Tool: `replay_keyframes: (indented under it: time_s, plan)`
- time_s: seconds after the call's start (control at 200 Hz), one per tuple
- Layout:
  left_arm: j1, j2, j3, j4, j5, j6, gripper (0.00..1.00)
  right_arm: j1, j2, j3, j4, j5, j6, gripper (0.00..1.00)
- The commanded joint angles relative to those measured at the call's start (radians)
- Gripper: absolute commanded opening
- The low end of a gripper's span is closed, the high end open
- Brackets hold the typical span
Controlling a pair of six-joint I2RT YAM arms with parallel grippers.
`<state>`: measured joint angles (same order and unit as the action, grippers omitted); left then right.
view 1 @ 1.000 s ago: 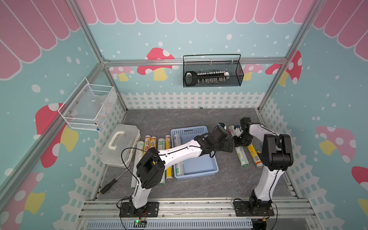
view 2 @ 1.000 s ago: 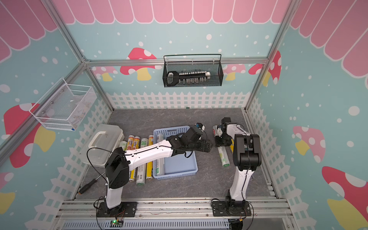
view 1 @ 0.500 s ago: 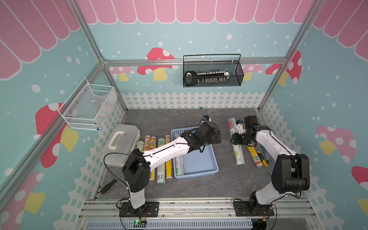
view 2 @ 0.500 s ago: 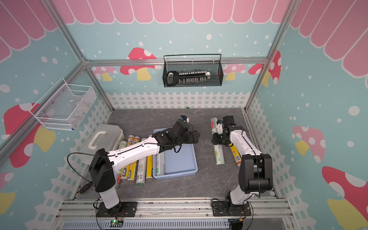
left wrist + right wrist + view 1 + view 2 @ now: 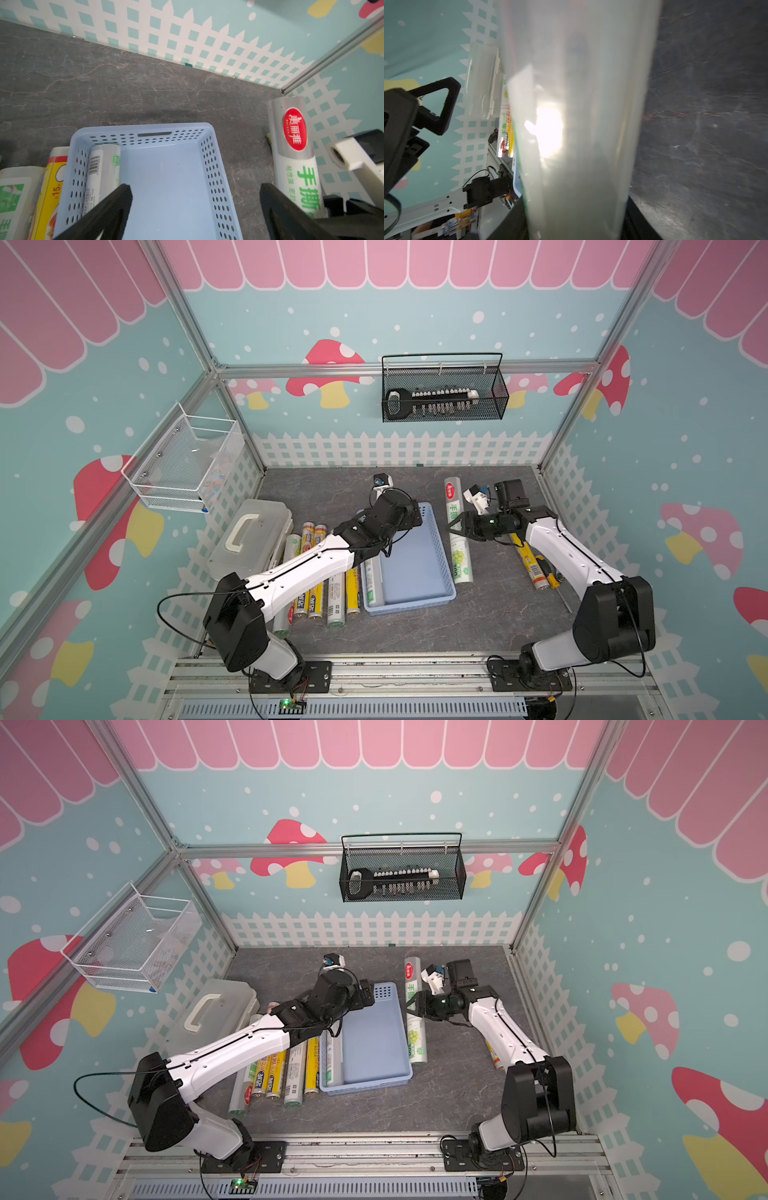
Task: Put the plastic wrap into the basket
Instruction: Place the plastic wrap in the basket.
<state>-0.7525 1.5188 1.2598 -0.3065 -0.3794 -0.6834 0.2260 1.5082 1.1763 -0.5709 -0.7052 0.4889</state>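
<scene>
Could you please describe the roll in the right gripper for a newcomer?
Start at the light blue basket on the floor. Between it and the right arm, one roll runs alongside it. Only this one has a silver end with a round red sticker, and the right gripper holds it.

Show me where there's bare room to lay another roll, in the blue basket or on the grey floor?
Most of the basket floor is bare, beside the single roll along one long wall. Open tabletop lies between basket and front rail. Crowded: the row of rolls between basket and clear box.
</scene>
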Motion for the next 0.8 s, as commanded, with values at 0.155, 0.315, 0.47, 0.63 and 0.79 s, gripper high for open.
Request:
replay_keyframes:
  time_s: [0.155, 0.315, 0.47, 0.63, 0.79]
  plan:
    - [0.038, -0.113, -0.102, -0.013, 0.087, 0.001, 0.99, 0.165, 0.126, 0.094, 0.139, 0.0, 0.148, 0.19]
    - [0.07, -0.145, -0.162, -0.044, 0.103, -0.023, 0.99, 0.258, 0.193, 0.115, 0.178, 0.07, 0.219, 0.18]
    - [0.087, -0.151, -0.192, -0.052, 0.092, -0.035, 0.98, 0.334, 0.23, 0.123, 0.187, 0.148, 0.248, 0.18]
    - [0.122, -0.164, -0.205, -0.076, 0.077, -0.081, 0.98, 0.384, 0.262, 0.119, 0.214, 0.17, 0.286, 0.18]
    - [0.128, -0.185, -0.244, -0.068, 0.074, -0.086, 0.98, 0.397, 0.319, 0.132, 0.26, 0.171, 0.306, 0.19]
